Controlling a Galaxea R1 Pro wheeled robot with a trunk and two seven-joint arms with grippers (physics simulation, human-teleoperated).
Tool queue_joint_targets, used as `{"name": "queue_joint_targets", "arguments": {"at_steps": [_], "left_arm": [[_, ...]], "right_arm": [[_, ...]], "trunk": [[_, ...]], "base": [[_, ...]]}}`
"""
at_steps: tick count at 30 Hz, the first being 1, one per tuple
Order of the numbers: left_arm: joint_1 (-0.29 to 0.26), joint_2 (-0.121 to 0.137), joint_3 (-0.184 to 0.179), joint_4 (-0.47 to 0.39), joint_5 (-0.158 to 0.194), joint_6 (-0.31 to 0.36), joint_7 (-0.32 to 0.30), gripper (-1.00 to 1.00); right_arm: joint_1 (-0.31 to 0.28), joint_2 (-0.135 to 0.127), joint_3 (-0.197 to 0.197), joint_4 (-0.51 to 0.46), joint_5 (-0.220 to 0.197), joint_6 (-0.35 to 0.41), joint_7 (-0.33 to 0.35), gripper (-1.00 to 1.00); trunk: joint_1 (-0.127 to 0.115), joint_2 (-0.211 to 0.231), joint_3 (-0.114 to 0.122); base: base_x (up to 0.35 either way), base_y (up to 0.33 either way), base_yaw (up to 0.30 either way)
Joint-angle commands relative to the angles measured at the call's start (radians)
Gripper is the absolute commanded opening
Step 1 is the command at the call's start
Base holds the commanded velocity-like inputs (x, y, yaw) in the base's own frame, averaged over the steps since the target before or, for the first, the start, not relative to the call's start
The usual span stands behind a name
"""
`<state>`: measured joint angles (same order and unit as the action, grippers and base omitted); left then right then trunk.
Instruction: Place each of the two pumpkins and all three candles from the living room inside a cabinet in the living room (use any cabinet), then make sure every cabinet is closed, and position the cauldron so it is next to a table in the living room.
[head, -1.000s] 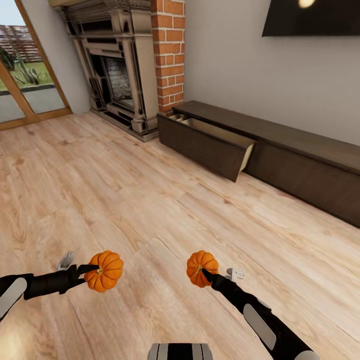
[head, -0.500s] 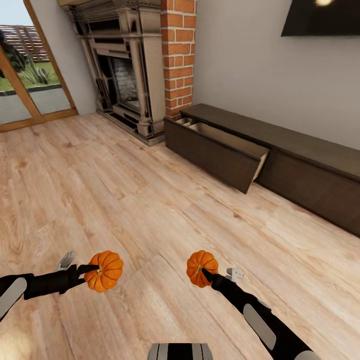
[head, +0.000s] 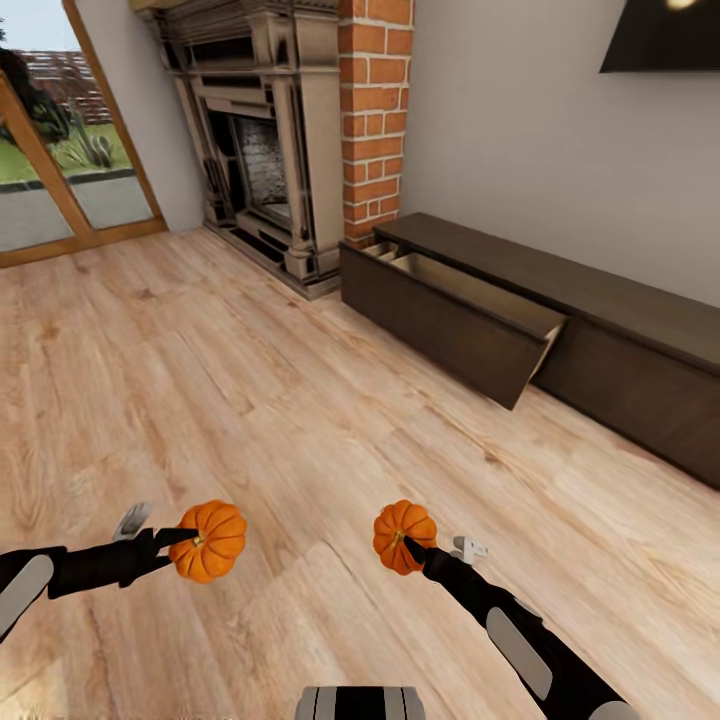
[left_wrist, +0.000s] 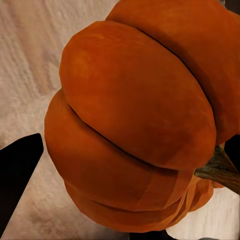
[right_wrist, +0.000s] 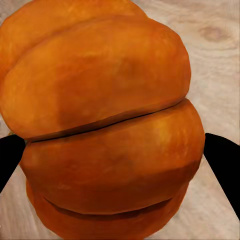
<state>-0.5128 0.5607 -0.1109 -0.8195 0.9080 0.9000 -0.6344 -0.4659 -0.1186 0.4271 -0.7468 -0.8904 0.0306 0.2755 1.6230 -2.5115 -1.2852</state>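
While both pumpkins ride above the floor, the left gripper pinches one pumpkin and the right gripper pinches the other pumpkin, likely for a single trip to the cabinet. Its open drawer lies well beyond them, beside the fireplace; bare floor lies between, nothing blocking.

Ribbed orange pumpkin close up, brown stem, wood floor

Both arms reach forward, low over the floor. The left gripper is closed around one pumpkin. The right gripper is closed around the other pumpkin, its forearm angled inward.
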Motion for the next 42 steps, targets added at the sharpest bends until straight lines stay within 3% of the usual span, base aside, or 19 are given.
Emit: {"name": "queue_joint_targets", "arguments": {"at_steps": [1, 42], "left_arm": [[-0.001, 0.001, -0.003, 0.0, 0.0, 0.002, 0.002, -1.0], [-0.002, 0.001, -0.004, 0.0, 0.0, 0.002, 0.002, -1.0]], "right_arm": [[0.0, -0.001, 0.002, -0.002, -0.012, 0.003, 0.0, -1.0], [0.0, -0.001, 0.002, 0.0, -0.012, 0.003, -0.001, -1.0]], "trunk": [[0.0, 0.0, -0.001], [0.0, 0.0, -0.001]], "base": [[0.027, 0.0, 0.279], [0.001, 0.0, 0.288]]}}
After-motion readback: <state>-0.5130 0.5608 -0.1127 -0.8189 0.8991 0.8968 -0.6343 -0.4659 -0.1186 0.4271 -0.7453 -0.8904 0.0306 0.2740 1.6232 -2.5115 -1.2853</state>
